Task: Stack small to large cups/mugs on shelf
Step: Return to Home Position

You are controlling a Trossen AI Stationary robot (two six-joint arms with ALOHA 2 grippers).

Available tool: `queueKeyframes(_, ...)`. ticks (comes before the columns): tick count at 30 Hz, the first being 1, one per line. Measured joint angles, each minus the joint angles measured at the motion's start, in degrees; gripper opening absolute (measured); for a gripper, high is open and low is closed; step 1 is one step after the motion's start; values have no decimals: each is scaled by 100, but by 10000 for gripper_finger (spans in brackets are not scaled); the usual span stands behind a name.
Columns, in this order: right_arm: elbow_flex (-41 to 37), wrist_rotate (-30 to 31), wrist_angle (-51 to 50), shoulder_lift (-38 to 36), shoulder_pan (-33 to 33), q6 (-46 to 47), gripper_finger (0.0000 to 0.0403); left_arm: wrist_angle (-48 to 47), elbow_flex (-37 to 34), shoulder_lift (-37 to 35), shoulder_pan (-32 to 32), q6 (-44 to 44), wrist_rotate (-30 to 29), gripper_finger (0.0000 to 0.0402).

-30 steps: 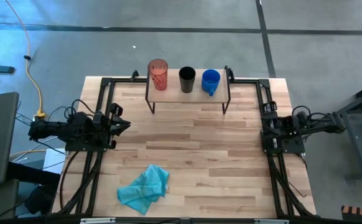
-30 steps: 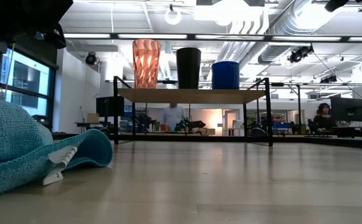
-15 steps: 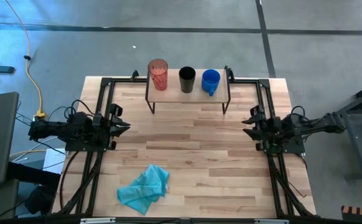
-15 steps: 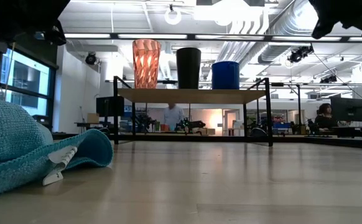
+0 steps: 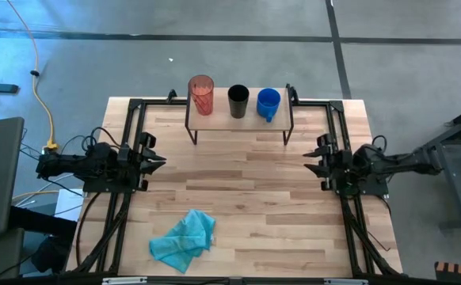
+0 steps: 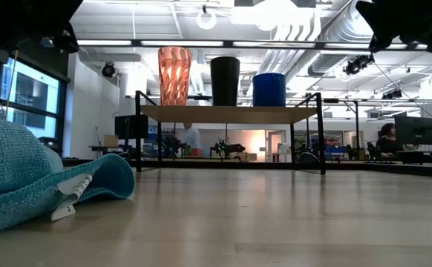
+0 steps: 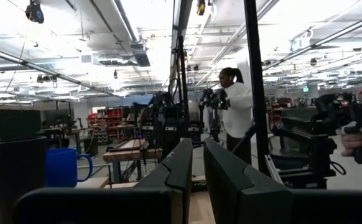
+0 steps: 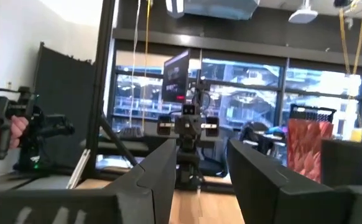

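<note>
Basically nothing nested yet: red tumbler [image 5: 201, 94], black cup [image 5: 238, 100], blue mug [image 5: 268, 103] side by side on shelf [image 5: 222, 115], top centre. Left hand [image 5: 153, 159] nearly closed, empty; right hand [image 5: 311, 162] open, empty.

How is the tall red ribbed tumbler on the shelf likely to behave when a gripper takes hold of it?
The red tumbler is the tallest of the three and narrow, so a push near its rim would probably tip it. Its ribbed wall may help the grip. It looks translucent and thin, likely light. It stands at one end of the shelf, so a tip could carry it off.
</note>
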Motion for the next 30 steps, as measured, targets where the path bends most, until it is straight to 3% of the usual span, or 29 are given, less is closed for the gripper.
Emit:
queueKeyframes(6, 0, -390, -76, 0, -281, 112, 136, -74, 0, 0, 0, -21, -12, 33)
queueKeyframes(21, 0, -498, -980, -30, -414, 626, 136, -171, 0, 2, 0, -92, 10, 33)
queueKeyframes(30, 2, -811, -1926, -660, -388, 879, 136, -489, 0, 2, 0, -191, 91, 33)
